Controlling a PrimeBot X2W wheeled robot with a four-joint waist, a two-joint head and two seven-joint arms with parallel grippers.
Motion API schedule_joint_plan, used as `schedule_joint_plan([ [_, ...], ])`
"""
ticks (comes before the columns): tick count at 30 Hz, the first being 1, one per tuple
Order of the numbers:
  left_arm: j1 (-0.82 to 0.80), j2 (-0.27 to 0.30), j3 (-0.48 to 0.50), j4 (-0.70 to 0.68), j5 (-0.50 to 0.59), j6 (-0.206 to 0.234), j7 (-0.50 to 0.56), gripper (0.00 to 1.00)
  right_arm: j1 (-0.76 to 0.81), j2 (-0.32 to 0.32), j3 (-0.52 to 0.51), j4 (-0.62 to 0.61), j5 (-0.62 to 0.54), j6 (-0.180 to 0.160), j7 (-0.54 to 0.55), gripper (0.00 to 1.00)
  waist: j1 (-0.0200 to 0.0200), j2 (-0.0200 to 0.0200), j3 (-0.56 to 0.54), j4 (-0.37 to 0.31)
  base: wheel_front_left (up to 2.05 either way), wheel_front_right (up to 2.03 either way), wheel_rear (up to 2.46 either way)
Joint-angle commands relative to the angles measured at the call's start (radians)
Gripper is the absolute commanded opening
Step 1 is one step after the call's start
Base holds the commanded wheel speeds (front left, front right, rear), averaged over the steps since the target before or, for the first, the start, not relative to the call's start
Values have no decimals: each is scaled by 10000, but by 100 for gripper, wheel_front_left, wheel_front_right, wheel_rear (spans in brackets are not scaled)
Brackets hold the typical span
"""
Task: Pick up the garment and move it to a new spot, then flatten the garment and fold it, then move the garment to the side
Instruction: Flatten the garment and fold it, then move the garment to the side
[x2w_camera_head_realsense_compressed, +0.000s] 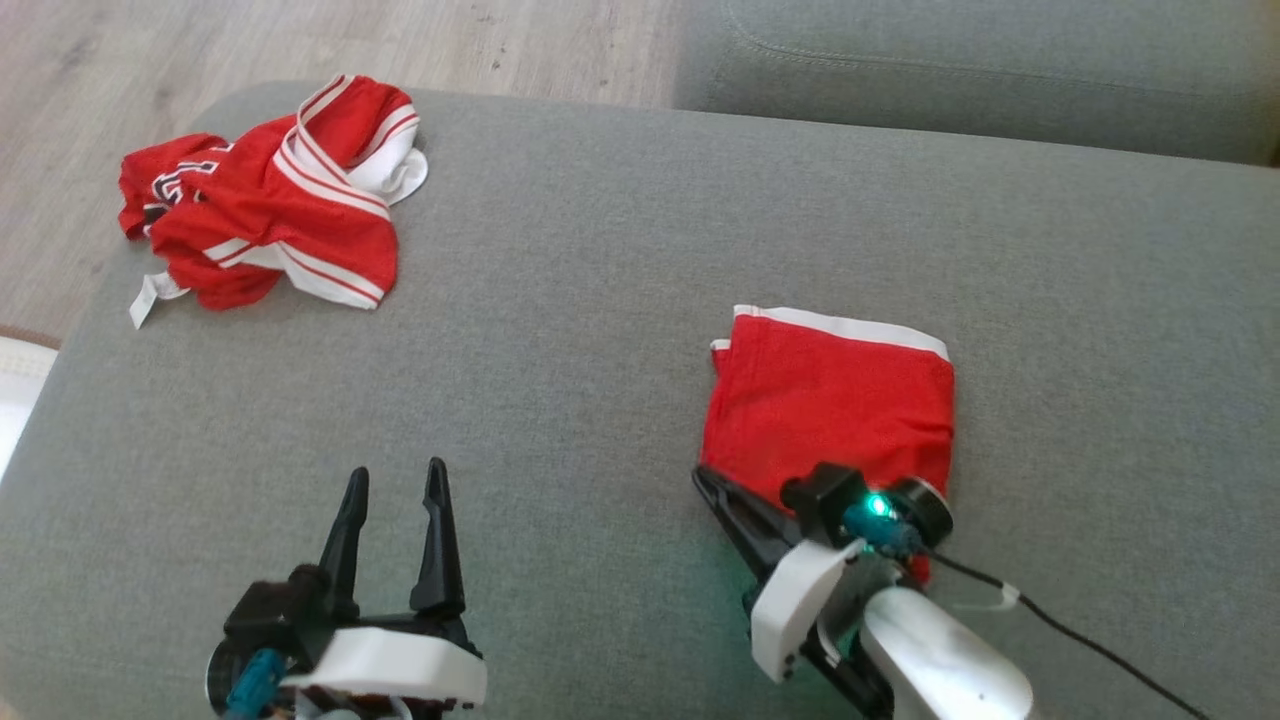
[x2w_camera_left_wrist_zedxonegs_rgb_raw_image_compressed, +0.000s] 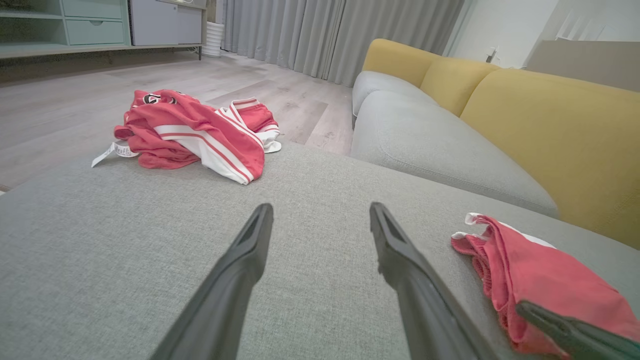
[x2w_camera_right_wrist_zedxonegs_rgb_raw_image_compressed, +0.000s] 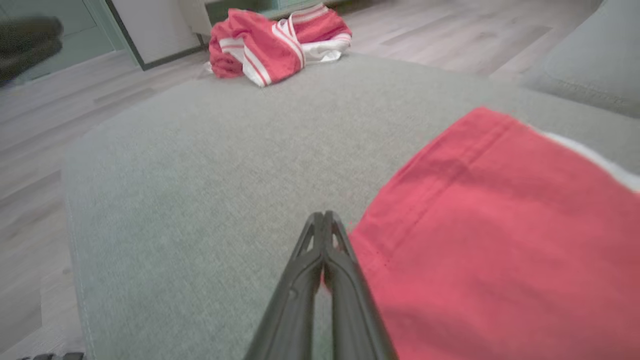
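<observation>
Red folded garment (x2w_camera_head_realsense_compressed: 830, 410), centre-right of frame: right gripper (x2w_camera_right_wrist_zedxonegs_rgb_raw_image_compressed: 324, 216) jaws shut empty beside its near corner; drag low sideways, keeping folds; left gripper (x2w_camera_head_realsense_compressed: 396, 468) jaws released.

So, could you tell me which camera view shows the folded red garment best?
The head view: from above, the folded red garment is nearly whole, its near edge behind the right arm. The left wrist view shows it edge-on at lower right; the right wrist view shows one part, close and blurred.
</observation>
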Motion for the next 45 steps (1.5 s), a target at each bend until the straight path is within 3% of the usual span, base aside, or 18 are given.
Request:
schedule_joint_plan([
  [1,-450,180,463,-308,-65,69,-139,100,-436,89,136,-418,43,-7,-257,0,0,0,-44,-57,0,0,0],
  [2,-435,193,485,-313,-64,78,-142,100,-469,89,102,-528,53,-7,-382,3,0,0,-80,-92,0,0,0],
  [3,-418,207,505,-322,-59,88,-145,100,-490,89,38,-651,49,-7,-512,26,0,0,-115,-125,0,0,0],
  [4,-402,224,530,-339,-51,93,-149,100,-495,89,-77,-785,39,-7,-624,58,0,0,-162,-165,0,0,0],
  [6,-385,258,566,-376,-30,86,-156,100,-447,89,-437,-1079,-14,-7,-789,100,0,0,-250,-235,0,0,0],
  [14,-361,344,474,-280,15,-31,-142,100,481,89,-2850,-2380,-616,-7,-959,100,0,0,-717,-538,0,0,0],
  [23,-28,343,218,188,-18,-159,-95,100,3027,89,-5849,-4458,-941,-7,-615,100,0,0,-1083,-874,0,0,0],
  [31,311,259,245,519,-110,-233,-140,100,3888,89,-6127,-5305,-974,-7,-243,100,0,0,-1200,-1142,0,0,0],
  [45,376,196,182,725,-56,-332,-168,100,4171,89,-5799,-5317,-816,-7,12,100,0,0,-1253,-1075,0,0,0],
])
